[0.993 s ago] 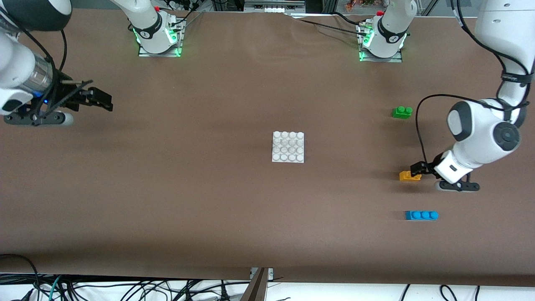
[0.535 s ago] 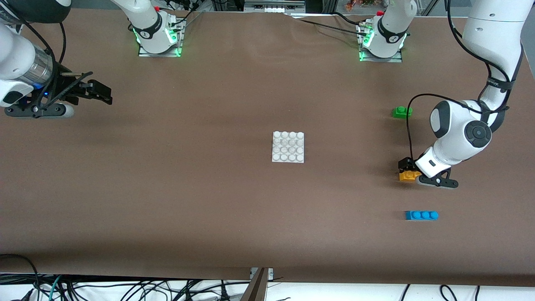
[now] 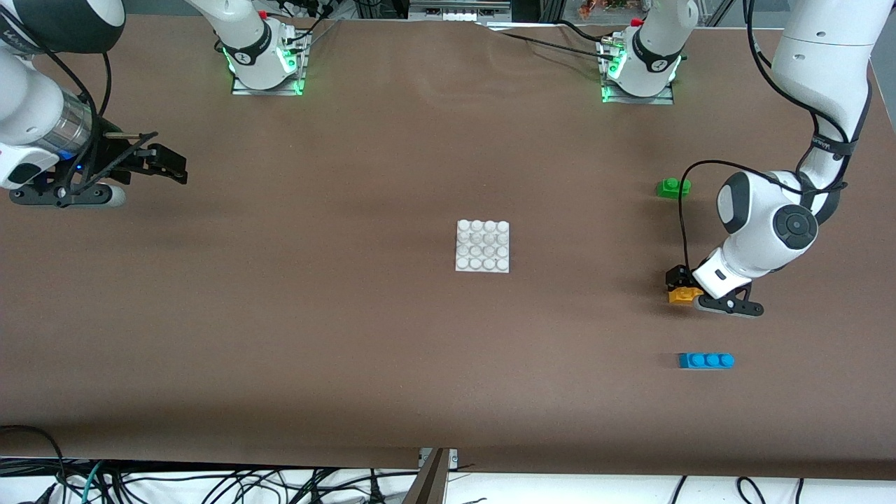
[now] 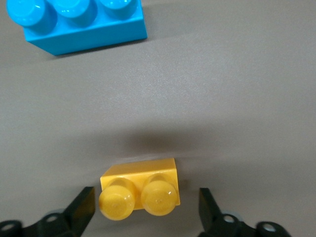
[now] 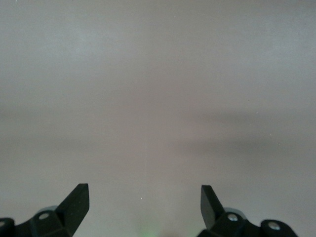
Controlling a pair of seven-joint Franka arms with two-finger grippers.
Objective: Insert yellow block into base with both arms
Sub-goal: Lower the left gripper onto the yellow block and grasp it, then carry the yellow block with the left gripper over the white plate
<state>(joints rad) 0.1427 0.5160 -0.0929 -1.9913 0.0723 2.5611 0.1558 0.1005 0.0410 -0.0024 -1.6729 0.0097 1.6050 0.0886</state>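
Left claw is sitting low at the tabletop, wrist bent down, fingers standing apart with a gap showing on either side. Right claw is waiting, hovering high, pointing almost straight down, fingers spread wide.

White arms, black end effectors, cables

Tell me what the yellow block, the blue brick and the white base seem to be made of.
The yellow block looks like smooth moulded plastic: its round studs carry soft highlights. The blue brick looks like the same glossy plastic, with shiny studs and crisp edges. The base is probably plastic too, white with moulded studs, but its finish cannot be judged from the front view.
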